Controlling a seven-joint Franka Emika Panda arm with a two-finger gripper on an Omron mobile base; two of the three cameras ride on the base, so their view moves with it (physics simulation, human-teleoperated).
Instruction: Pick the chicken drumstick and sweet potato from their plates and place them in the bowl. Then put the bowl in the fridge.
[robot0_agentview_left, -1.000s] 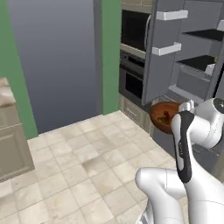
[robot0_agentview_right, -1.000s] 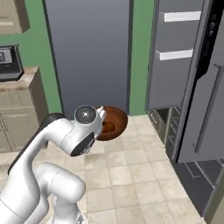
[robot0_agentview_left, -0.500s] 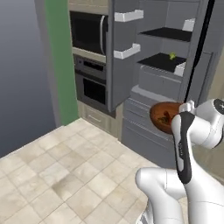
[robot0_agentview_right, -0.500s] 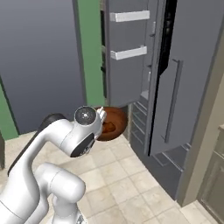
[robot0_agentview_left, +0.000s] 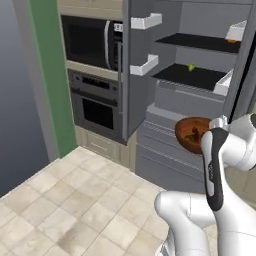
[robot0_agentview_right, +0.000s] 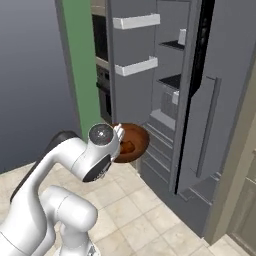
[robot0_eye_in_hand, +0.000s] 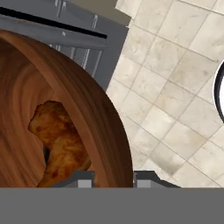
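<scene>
Gripper (robot0_eye_in_hand: 113, 178) is clamping the bowl's (robot0_eye_in_hand: 87, 109) rim, fingers either side of the wall, carrying it above the tiled floor (robot0_agentview_left: 75, 210). Chicken drumstick (robot0_eye_in_hand: 61, 144) is lying inside the bowl. Sweet potato can't be made out. Just beyond, the fridge (robot0_agentview_left: 200, 85) is standing open, door bins (robot0_agentview_right: 135, 65) showing; oven (robot0_agentview_left: 97, 107) sitting left of it.

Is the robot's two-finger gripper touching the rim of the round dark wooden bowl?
Touching. In the hand view, the gripper has one fingertip on each side of the round dark wooden bowl, pinching its rim.
</scene>
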